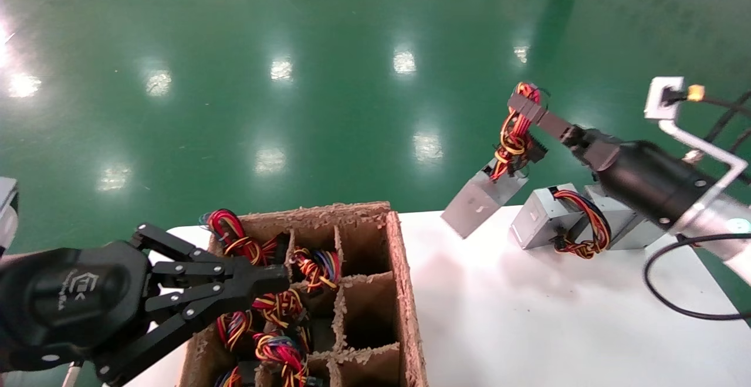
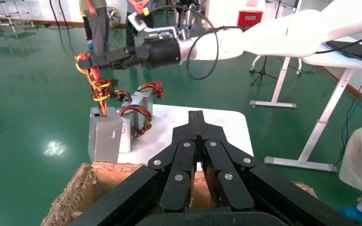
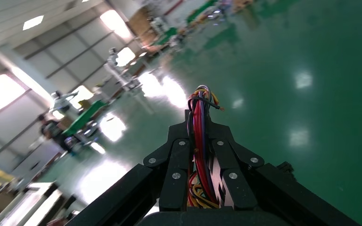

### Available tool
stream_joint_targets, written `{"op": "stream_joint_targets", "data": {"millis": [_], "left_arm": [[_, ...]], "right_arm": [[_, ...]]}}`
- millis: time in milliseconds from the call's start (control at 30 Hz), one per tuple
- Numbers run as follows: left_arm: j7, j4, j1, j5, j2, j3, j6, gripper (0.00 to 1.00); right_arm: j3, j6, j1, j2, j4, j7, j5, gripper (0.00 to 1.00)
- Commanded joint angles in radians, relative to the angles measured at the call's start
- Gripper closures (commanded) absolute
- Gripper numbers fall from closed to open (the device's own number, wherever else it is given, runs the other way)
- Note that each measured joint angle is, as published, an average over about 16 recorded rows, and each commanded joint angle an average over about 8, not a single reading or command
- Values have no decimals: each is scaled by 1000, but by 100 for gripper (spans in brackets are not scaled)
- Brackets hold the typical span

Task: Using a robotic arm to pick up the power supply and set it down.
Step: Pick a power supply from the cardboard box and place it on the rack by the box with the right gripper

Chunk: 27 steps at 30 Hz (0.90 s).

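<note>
The power supply (image 1: 482,198), a small grey metal box, hangs tilted over the white table's (image 1: 528,316) far edge from its red-and-yellow wire bundle (image 1: 515,135). My right gripper (image 1: 524,104), on the white robotic arm (image 2: 264,40), is shut on that bundle's top loop. The right wrist view shows the red wires (image 3: 199,141) pinched in the right gripper (image 3: 199,117). In the left wrist view the power supply (image 2: 104,136) hangs beside two like boxes. My left gripper (image 1: 280,278) is shut and empty over the cardboard box (image 1: 405,293); the left gripper (image 2: 196,115) points sideways, nearly level.
Two more grey supplies (image 1: 548,217) with wire bundles stand on the table under the right arm. The divided cardboard box holds several wire bundles (image 1: 276,308); its right-hand cells look empty. People (image 2: 96,23) stand far back on the green floor. A black cable (image 1: 675,305) loops over the table.
</note>
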Motion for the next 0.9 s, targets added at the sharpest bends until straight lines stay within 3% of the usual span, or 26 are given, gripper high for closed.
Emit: {"op": "stream_joint_targets", "data": {"millis": [33,500,900], "left_arm": [[0,0,0,0,0,0,0,100],[0,0,0,0,0,0,0,100],[0,0,0,0,0,0,0,100]], "right_arm": [[-3,33,-1,-16,-17,3,-5,100],[-26,269,-38,-48,46,57,-50,100],[-71,500,-119,-15,227,156,-112,100]]}}
